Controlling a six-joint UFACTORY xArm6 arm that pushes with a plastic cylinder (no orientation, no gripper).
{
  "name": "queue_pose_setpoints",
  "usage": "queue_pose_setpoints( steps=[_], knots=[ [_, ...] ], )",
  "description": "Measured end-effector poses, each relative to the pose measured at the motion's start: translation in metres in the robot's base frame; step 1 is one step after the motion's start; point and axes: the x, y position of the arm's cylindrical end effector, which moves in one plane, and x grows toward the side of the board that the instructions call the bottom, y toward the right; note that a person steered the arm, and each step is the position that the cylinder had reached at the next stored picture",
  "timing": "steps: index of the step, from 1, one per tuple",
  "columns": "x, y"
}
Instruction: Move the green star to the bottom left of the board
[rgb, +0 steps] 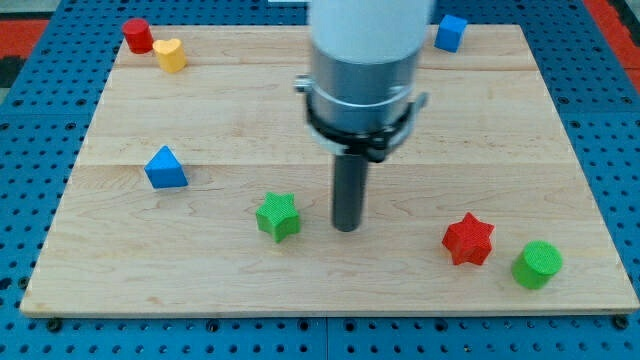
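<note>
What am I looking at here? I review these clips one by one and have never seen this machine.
There is one picture, from a single camera looking down at a slant on a wooden board. The big grey cylinder is a robot arm. It has no hand and holds nothing: it ends in a dark rod whose tip pushes blocks along the board. The tip stands just to the view's right of the green star, with a small gap between them. Also on the board: a blue triangle, red cylinder, yellow block, blue cube, red star and green cylinder.
</note>
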Motion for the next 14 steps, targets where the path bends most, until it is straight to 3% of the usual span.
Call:
queue_pose_setpoints(
  steps=[2, 4, 7, 10, 12, 13, 14],
  knots=[
    [0.000, -0.112],
    [-0.030, -0.139],
    [0.027, -0.193],
    [-0.008, -0.229],
    [0.024, -0.229],
    [0.019, -0.221],
    [-0.019, -0.234]
  ],
)
